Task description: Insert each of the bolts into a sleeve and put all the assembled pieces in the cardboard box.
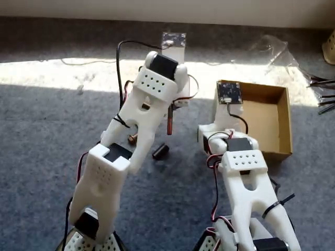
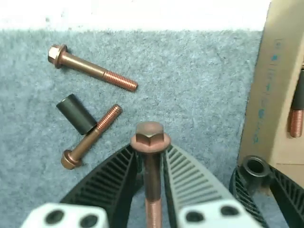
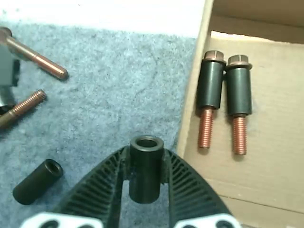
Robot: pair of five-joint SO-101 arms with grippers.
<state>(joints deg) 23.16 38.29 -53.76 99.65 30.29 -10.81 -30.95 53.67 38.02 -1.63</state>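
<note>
My left gripper (image 2: 151,153) is shut on a copper bolt (image 2: 151,164), held head up above the grey carpet; the high view shows this bolt (image 1: 170,119) hanging at the middle. My right gripper (image 3: 146,154) is shut on a black sleeve (image 3: 145,168), bore facing up, just outside the wall of the cardboard box (image 3: 199,85). That sleeve (image 2: 256,166) also shows in the left wrist view, beside the box (image 2: 280,80). Two loose bolts (image 2: 90,68) (image 2: 90,137) and two loose sleeves (image 2: 76,114) lie on the carpet. Two bolts in sleeves (image 3: 210,102) (image 3: 238,102) lie in the box.
The cardboard box (image 1: 280,123) sits at the right on the carpet, with the right arm along its near-left side. One loose sleeve (image 1: 160,152) lies between the two arms. Crumpled clear plastic (image 1: 275,49) and dark cables (image 1: 322,97) lie at the far right.
</note>
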